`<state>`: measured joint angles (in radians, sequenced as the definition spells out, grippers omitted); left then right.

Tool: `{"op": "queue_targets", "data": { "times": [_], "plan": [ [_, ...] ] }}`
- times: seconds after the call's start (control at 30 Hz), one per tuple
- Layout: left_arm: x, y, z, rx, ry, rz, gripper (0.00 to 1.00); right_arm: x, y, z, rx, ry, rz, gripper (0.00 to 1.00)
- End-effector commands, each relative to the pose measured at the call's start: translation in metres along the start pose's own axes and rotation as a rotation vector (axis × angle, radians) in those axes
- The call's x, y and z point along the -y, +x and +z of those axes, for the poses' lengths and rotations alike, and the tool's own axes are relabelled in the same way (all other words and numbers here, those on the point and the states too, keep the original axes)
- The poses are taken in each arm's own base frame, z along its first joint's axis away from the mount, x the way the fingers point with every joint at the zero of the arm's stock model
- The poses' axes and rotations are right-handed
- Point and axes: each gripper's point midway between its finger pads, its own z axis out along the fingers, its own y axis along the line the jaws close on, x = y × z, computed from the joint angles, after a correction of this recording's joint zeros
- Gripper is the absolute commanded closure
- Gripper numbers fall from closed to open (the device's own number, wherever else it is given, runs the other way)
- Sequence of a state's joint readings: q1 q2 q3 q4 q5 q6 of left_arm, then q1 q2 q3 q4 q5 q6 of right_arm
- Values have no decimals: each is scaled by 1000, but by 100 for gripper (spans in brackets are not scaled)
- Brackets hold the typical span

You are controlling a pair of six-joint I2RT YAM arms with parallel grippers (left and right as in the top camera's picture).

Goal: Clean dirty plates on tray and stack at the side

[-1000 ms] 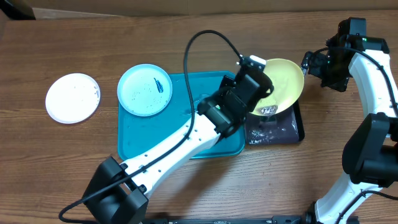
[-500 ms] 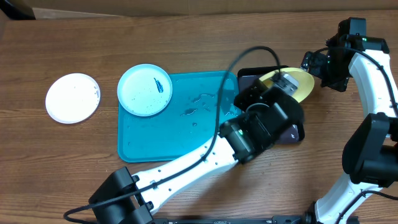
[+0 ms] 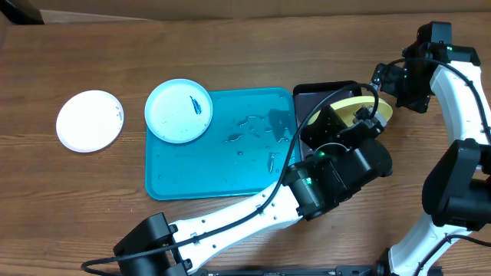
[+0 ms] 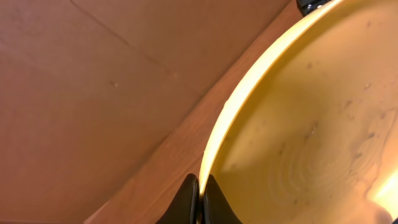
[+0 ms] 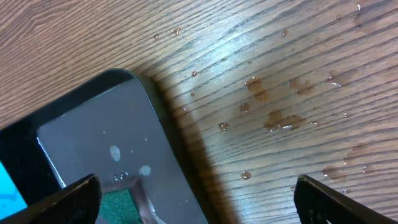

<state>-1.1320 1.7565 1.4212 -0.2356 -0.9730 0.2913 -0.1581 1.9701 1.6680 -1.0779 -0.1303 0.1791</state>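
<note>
**One yellow plate [image 3: 382, 113] pinched, mostly out of sight**

Overhead: The white plate [image 3: 90, 120] lies on the table [image 3: 77, 46], well left of the teal tray [image 3: 199, 176]. The light blue plate [image 3: 179, 110], its dark smear showing, sits on the tray's far left corner and overlaps the rim. The left arm [image 3: 253, 211] crosses the tray's near right corner and covers most of the yellow plate. That plate shows only as a thin tilted sliver over the black tray [image 3: 322, 95], which is itself largely hidden. The right gripper [image 3: 381, 77] hangs just beyond the black tray's far right corner, its jaws too small to read here.

Left wrist: The left gripper [image 4: 199, 194] has its two dark tips closed tight on the yellow plate's rim. The plate fills the right of the frame and is cut off at the edges.

Right wrist: The fingertips [image 5: 78, 193] stand wide apart with nothing between them. Below lie a corner of the black tray, a cropped bit of green sponge [image 5: 118, 206] and water drops [image 5: 273, 119] on the wood.
</note>
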Motion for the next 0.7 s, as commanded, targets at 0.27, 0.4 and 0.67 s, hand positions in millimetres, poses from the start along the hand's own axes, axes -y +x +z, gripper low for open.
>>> {"op": "queue_targets", "data": {
  "times": [0.27,0.4,0.67],
  "plan": [
    [-9,-6,-2,2,-34,4,96,-3,-6,-10,31,-9,-4,0],
    [-9,-5,-1,-1,-35,6,96,-3,-6,-10,31,-9,-4,0],
    [-14,5,4,-36,-51,-44,96,-3,-6,-10,31,-9,-4,0]
  ]
}}
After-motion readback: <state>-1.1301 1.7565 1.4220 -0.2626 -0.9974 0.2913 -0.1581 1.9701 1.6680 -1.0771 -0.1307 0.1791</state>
